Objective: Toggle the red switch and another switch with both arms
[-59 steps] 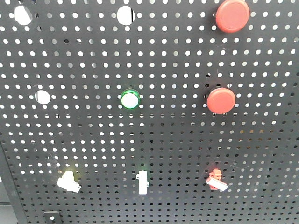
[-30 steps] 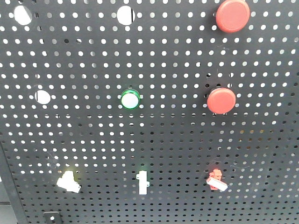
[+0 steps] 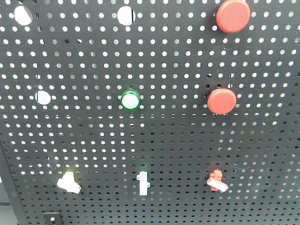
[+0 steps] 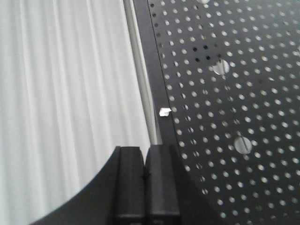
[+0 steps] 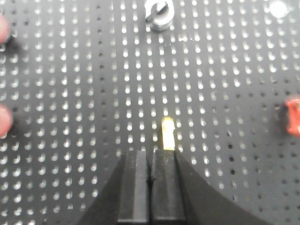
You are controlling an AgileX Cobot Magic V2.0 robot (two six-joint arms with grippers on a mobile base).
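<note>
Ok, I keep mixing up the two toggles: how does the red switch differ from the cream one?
The red switch has a red base and white paddle; the cream switch is pale yellow-cream throughout. The red switch sits lower right, below the lower red push button; the cream switch sits lower left. Both are small and share a row with the slim white switch between them.

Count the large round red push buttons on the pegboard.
2. The upper red button sits top right; the lower red button is below it, mid right. Others may lie off-frame.
</note>
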